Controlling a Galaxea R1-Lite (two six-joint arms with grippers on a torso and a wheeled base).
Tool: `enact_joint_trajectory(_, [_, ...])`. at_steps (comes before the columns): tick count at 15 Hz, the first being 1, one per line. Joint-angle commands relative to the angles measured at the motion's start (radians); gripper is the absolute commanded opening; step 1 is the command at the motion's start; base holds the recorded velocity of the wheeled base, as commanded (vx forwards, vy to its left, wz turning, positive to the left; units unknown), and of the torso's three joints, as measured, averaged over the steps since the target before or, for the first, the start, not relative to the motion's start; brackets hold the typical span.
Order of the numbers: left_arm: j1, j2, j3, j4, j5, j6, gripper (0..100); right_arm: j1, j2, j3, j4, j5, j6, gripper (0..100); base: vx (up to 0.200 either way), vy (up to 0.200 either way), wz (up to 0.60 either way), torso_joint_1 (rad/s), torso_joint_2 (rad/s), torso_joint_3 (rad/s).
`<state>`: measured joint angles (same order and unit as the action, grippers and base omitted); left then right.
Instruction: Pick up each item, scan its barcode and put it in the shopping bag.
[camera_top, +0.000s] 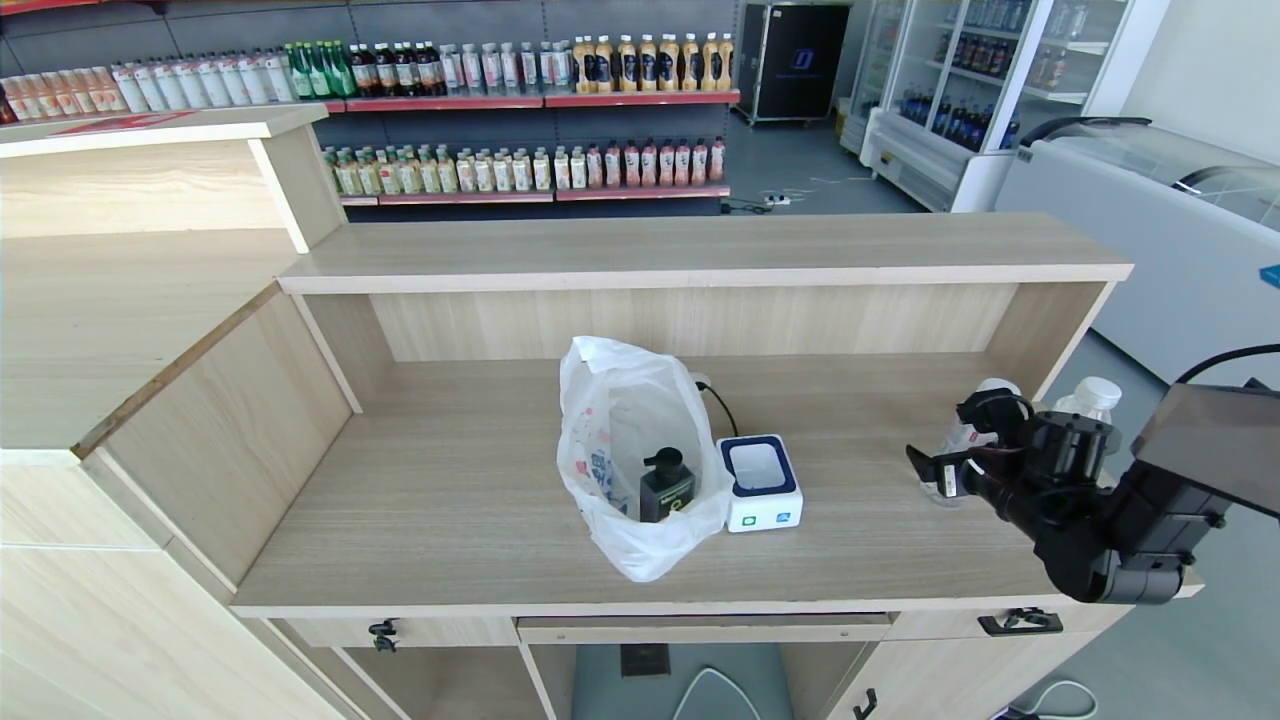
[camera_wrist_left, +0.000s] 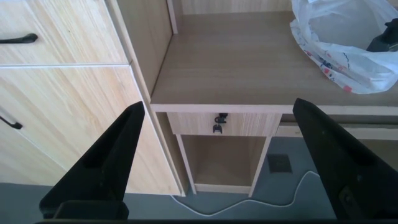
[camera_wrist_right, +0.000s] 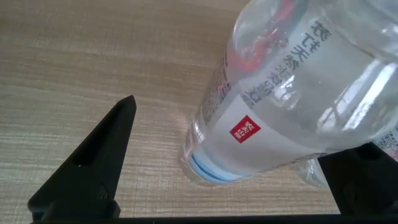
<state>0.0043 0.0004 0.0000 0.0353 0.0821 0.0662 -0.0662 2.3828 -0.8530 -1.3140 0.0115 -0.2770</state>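
Right tool (camera_wrist_right: 227, 134): spread, straddling the upright water bottle (camera_wrist_right: 280, 93) on the tabletop (camera_wrist_right: 93, 50).
Left tool (camera_wrist_left: 217, 106): spread, well apart from the shopping bag (camera_wrist_left: 342, 50).

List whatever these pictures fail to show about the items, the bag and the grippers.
- Water bottle: its cap is cut off by the right wrist view's edge, and no barcode is on the side shown.
- Right gripper: contact with that bottle is unclear, since the bottle covers one finger.
- Second bottle: its lower part is behind the right arm in the head view.
- Bag: its crumpled wall hides anything beneath the black pump bottle.
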Motion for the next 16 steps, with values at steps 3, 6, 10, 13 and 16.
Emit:
enact_joint_trajectory(3, [0.000, 0.000, 0.000, 0.000, 0.001, 0.000, 100, 0.020, 0.036, -0.054, -0.001, 0.002, -0.001, 100, 0.000, 0.000, 0.00, 0.000, 0.00, 0.000])
enact_joint_trajectory(6, [0.000, 0.000, 0.000, 0.000, 0.001, 0.000, 100, 0.022, 0.038, -0.054, -0.021, 0.004, -0.001, 100, 0.000, 0.000, 0.00, 0.000, 0.00, 0.000])
enact_joint_trajectory(10, [0.000, 0.000, 0.000, 0.000, 0.001, 0.000, 100, 0.012, 0.035, -0.052, -0.030, 0.005, 0.004, 0, 0.000, 0.000, 0.00, 0.000, 0.00, 0.000])
enact_joint_trajectory(13, [0.000, 0.000, 0.000, 0.000, 0.001, 0.000, 100, 0.011, 0.035, -0.049, -0.030, 0.005, 0.009, 0, 0.000, 0.000, 0.00, 0.000, 0.00, 0.000])
enact_joint_trajectory(16, [0.000, 0.000, 0.000, 0.000, 0.001, 0.000, 100, 0.012, 0.024, -0.054, -0.024, 0.005, 0.018, 0, 0.000, 0.000, 0.00, 0.000, 0.00, 0.000])
